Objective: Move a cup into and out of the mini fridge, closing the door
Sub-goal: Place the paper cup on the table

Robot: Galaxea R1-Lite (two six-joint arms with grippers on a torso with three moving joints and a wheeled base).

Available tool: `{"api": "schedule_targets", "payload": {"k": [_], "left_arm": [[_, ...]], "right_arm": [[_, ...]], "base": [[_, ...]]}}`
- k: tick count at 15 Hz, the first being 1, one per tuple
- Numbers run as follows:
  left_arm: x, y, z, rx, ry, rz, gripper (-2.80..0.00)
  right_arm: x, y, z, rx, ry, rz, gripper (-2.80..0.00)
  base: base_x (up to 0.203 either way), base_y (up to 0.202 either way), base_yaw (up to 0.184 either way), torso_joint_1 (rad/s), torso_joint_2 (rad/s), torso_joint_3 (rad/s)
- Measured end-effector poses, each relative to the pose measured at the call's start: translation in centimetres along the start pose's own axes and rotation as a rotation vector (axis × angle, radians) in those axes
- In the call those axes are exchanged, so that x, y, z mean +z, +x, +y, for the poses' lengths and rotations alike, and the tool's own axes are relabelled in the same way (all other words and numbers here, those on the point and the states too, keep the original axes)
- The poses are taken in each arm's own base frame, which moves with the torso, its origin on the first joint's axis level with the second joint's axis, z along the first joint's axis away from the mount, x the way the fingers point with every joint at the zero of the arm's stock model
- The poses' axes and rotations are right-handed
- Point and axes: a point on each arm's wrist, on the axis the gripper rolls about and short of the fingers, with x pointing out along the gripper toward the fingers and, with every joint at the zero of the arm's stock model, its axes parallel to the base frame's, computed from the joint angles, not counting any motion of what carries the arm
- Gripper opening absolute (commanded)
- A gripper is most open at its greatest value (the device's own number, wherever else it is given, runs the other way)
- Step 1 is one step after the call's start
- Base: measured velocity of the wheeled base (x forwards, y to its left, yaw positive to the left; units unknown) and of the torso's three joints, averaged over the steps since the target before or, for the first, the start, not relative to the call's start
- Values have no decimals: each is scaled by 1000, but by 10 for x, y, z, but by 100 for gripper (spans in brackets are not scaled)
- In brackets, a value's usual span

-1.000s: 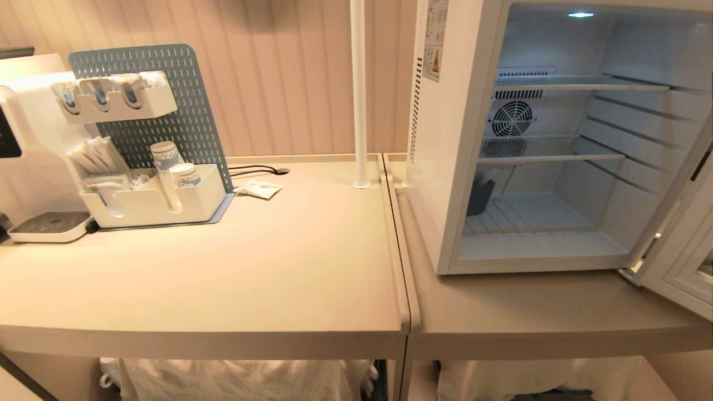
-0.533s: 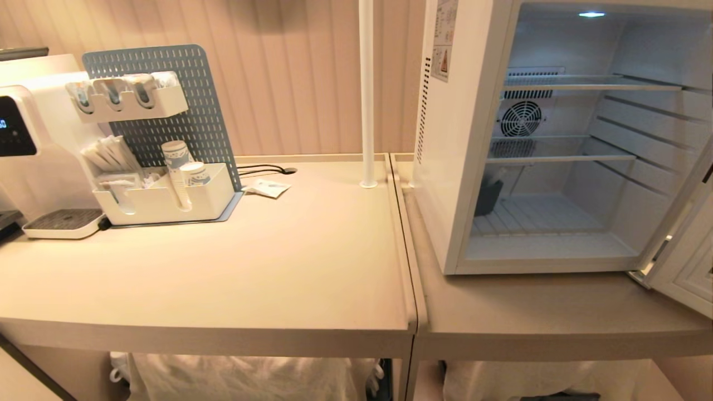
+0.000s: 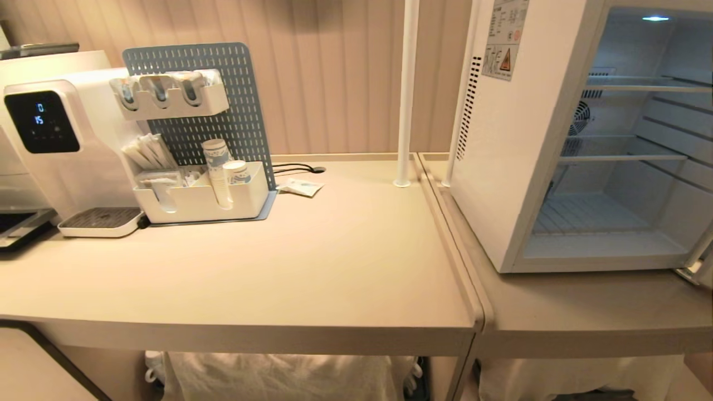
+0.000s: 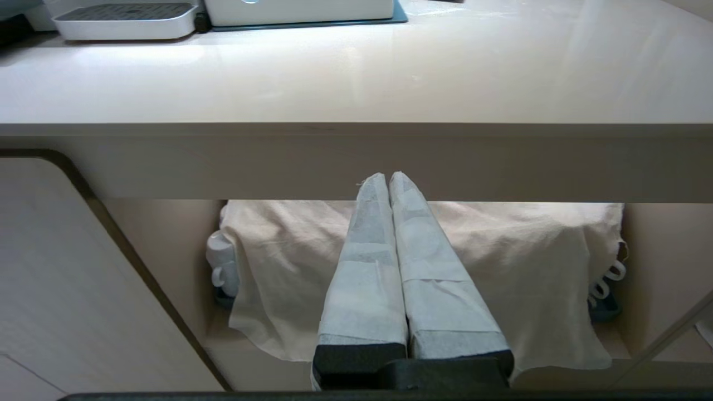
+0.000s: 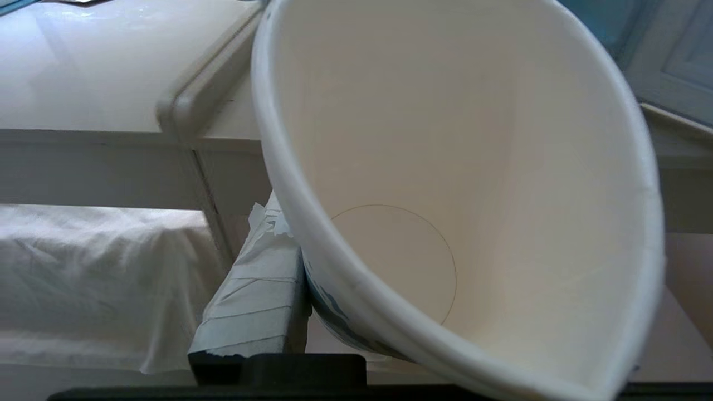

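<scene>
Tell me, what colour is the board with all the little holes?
Blue-grey; the pegboard shows best in the head view.

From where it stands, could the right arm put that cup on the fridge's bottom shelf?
Probably not yet. The right gripper holds the cup low, below the counter edge. The fridge stands open and the bottom shelf has a dark grey container at its left, but the arm must first rise.

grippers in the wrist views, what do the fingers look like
The left gripper has two long tapered fingers wrapped in pale grey-white tape, on a black base. The right gripper shows one finger, taped alike with frayed edges, on a black base.
</scene>
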Motion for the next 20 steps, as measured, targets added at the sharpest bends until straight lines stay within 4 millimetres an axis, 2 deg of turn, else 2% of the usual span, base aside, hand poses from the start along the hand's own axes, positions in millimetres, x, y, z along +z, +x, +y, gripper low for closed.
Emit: {"api": "schedule_targets", "payload": {"k": [20], "left_arm": [[0, 0, 0, -1, -1, -1, -280]], "right_arm": [[0, 0, 0, 0, 0, 1, -280]], "base": [[0, 193, 0, 2, 3, 2]]}}
